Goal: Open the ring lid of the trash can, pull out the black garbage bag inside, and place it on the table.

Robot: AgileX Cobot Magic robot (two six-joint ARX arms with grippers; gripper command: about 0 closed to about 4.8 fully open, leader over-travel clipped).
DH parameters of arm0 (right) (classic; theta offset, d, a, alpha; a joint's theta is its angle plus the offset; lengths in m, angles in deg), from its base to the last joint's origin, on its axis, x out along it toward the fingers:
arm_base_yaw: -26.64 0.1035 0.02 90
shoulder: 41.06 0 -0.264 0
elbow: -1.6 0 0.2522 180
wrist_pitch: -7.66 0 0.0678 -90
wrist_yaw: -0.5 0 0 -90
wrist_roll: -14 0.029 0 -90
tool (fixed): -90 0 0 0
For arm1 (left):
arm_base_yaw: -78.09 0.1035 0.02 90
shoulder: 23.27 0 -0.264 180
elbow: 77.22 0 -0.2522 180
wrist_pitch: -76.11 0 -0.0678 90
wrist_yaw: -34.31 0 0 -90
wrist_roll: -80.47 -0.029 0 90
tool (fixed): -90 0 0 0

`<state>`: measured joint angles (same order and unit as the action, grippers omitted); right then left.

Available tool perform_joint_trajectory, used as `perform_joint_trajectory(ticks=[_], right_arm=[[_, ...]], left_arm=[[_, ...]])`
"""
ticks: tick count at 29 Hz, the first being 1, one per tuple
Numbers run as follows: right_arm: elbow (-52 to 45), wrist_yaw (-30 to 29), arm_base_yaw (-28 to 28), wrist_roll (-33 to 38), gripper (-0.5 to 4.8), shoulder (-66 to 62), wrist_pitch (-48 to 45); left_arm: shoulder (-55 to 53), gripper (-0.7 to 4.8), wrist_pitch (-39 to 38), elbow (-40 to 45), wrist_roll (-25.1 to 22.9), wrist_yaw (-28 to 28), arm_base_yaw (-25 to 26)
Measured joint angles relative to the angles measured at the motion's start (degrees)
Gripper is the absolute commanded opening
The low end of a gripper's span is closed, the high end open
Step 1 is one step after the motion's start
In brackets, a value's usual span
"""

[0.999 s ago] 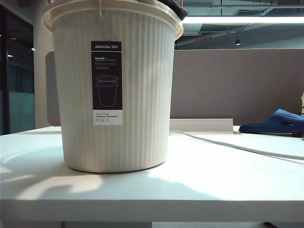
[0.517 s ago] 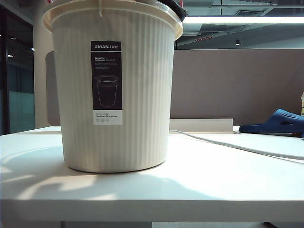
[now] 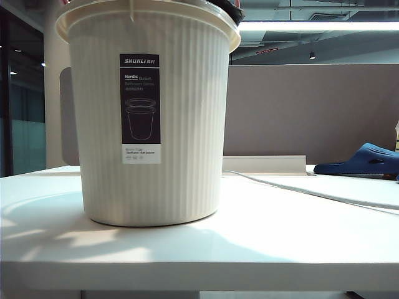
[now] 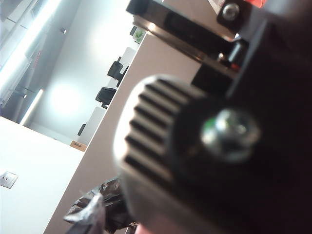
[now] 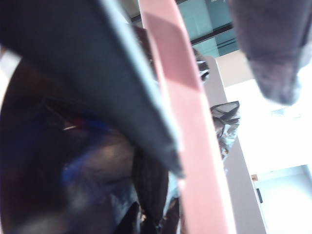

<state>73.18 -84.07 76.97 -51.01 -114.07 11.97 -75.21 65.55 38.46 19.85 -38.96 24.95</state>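
Note:
The cream ribbed trash can (image 3: 149, 118) stands on the white table (image 3: 262, 243), and its rim reaches the top of the exterior view. A fold of the black garbage bag (image 3: 232, 10) pokes over the rim. Both grippers are above that view. In the right wrist view the pink ring lid (image 5: 187, 122) runs between the dark fingers (image 5: 97, 73) of my right gripper (image 5: 222, 131), which is shut on it, with crinkled bag (image 5: 107, 165) behind. My left gripper (image 4: 139, 209) fills its view as a blurred ribbed pad (image 4: 146, 122) beside the bag (image 4: 105, 207); its jaws are hidden.
A dark blue slipper (image 3: 365, 159) lies at the table's far right. A pale cable (image 3: 299, 189) runs across the tabletop from behind the can to the right edge. A brown partition (image 3: 312, 112) stands behind the table.
The shadows on the tabletop in front of the can have shifted. The can, cable and slipper have not moved.

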Motion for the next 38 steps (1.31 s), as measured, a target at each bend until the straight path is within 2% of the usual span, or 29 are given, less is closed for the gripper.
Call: perform_joint_trajectory(ticks=[16,21,24,27,28,29,30,32,38], right_arm=[[0.0,1.25,-0.02,-4.13,-0.05,-2.23,-9.81],[0.04,1.31,-0.02,-4.31,-0.05,-2.25,-10.62],[0.04,1.33,-0.02,-4.48,-0.05,-2.25,-10.64],[0.04,1.4,-0.04,-4.5,-0.05,-2.25,-11.78],[0.63,1.4,-0.07,-4.5,-0.05,-2.32,-12.04],[1.03,1.42,-0.11,-4.5,-0.05,-2.34,-12.13],[1.84,1.42,-0.26,-4.5,-0.05,-2.34,-12.2],[3.21,1.44,-0.28,-4.46,-0.05,-2.38,-12.04],[9.97,1.44,-1.62,-1.68,-0.05,-4.72,-9.44]], left_arm=[[1.2,1.85,0.0,-0.26,0.0,0.52,0.0],[3.37,1.88,0.9,-2.69,-0.04,2.64,0.0],[5.86,1.87,1.46,-5.18,0.07,5.81,0.0],[8.61,1.83,1.49,-7.98,4.63,9.05,-0.02],[10.86,1.83,0.76,-9.6,9.44,9.94,-0.02],[11.93,1.83,0.35,-10.23,11.5,10.01,-0.02],[14.43,1.83,-0.74,-11.04,15.47,9.9,-0.02],[17.75,1.83,-1.79,-11.23,17.75,9.46,-0.02],[24.09,1.83,-11.47,-11.21,18.97,5.25,-0.04]])
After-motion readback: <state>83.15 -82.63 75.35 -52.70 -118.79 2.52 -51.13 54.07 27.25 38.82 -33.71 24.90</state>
